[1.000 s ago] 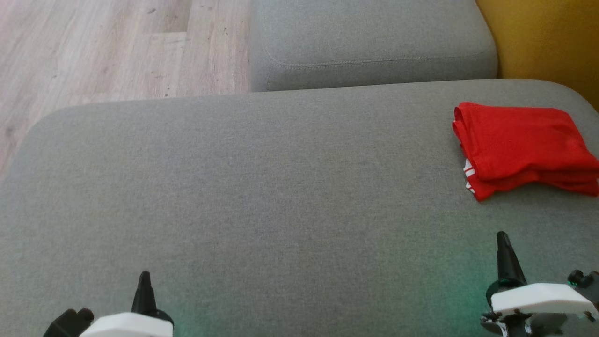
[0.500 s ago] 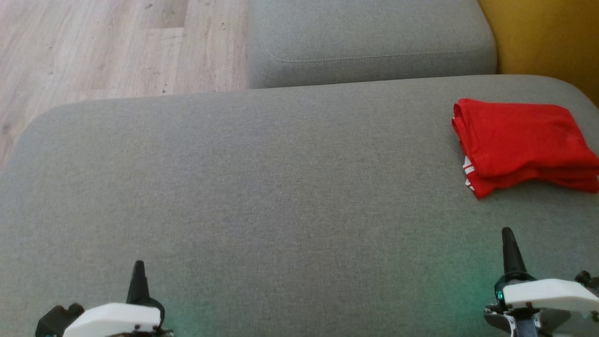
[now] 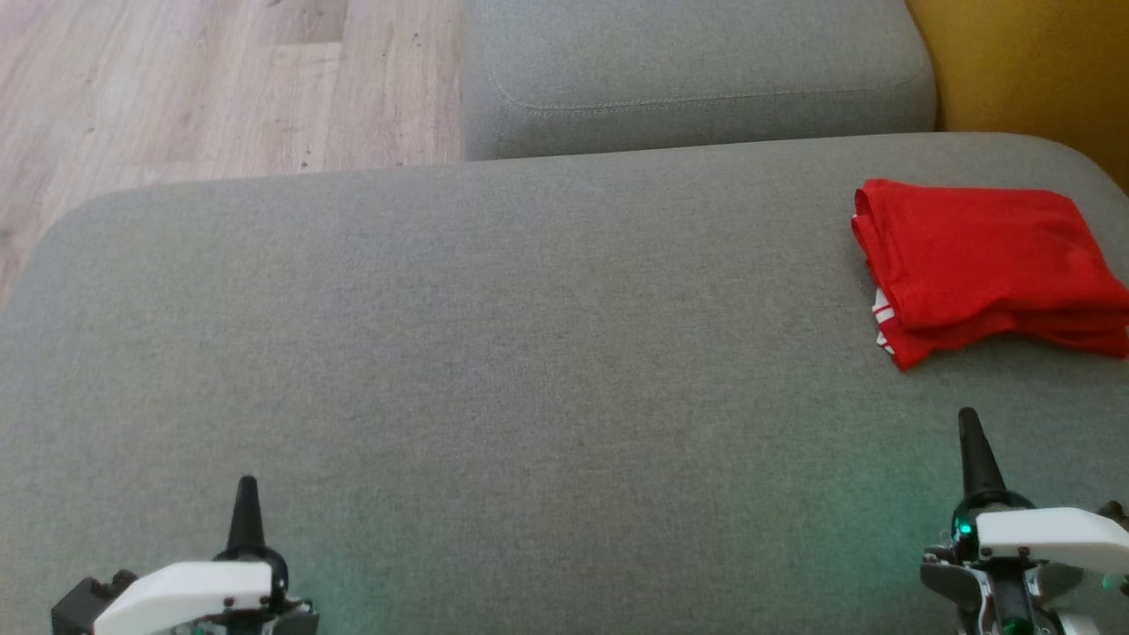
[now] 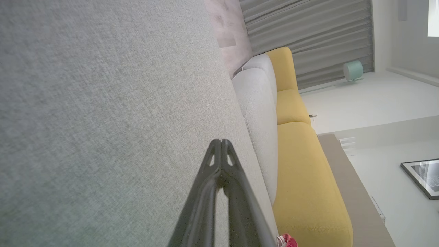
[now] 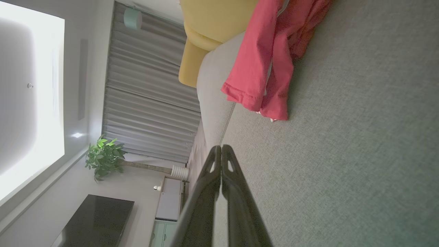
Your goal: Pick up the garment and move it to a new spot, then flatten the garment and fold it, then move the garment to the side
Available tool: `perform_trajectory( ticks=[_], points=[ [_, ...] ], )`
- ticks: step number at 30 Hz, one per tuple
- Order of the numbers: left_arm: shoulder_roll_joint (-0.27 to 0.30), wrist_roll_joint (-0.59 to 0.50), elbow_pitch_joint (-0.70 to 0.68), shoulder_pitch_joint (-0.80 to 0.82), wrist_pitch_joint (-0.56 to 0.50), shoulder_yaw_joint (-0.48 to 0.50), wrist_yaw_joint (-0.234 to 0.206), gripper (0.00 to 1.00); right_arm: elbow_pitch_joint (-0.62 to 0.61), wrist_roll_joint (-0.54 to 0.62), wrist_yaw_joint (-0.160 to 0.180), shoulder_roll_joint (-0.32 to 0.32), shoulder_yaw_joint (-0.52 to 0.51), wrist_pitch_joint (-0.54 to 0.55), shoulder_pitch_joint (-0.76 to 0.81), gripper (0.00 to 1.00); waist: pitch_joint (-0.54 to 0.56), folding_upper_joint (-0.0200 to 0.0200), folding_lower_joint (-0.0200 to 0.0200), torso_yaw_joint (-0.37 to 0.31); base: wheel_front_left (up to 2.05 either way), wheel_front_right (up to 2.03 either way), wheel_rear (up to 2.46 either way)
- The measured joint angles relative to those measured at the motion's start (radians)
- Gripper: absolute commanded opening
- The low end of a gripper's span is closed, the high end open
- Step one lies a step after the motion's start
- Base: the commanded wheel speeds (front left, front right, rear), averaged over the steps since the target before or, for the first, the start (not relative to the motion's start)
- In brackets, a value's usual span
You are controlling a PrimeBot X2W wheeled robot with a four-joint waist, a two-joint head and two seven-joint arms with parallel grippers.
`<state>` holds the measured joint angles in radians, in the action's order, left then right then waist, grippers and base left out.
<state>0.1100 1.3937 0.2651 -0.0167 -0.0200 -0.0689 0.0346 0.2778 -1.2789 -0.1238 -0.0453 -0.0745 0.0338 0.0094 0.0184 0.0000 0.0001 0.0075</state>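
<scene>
**Folded garment at the far right corner of the seat; both claws empty**

A folded red fabric garment [image 3: 988, 265] with a white marking at its near-left edge lies on the grey upholstered sofa seat [image 3: 529, 335], at its far right corner, beside a mustard-yellow cushion [image 3: 1032, 62]. The left claw [image 3: 245, 485] hovers at the near left edge, its fingers pressed together, holding nothing. The right claw [image 3: 968, 416] is likewise closed and empty, near the garment but apart from it.

This is a home living room, shown by the grey upholstered sofa [image 3: 529, 353] with yellow cushions [image 4: 301, 192], pale wood-look floor [image 3: 176, 88], long pleated curtains [image 5: 147, 85], potted plant [image 5: 104, 156], dark flat screen [image 5: 96, 219] and framed picture [image 4: 423, 176].
</scene>
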Motion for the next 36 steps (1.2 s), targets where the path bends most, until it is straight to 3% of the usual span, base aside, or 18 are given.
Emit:
perform_trajectory(
  ticks=[29, 36],
  points=[
    [-0.059, 0.211, 0.009, 0.068, -0.082, 0.137, 0.085, 0.00, 0.000, -0.329, 0.000, 0.000, -0.040, 0.059, -0.061, 0.00, -0.022, 0.0000, 0.0000, -0.008, 0.00, 0.00, 0.00],
    [-0.060, 0.217, 0.009, 0.074, -0.086, 0.138, 0.089, 0.00, 0.000, -0.335, 0.000, 0.000, -0.043, 0.063, -0.067, 0.00, -0.022, 0.0000, 0.0000, -0.008, 0.00, 0.00, 0.00]
  ],
)
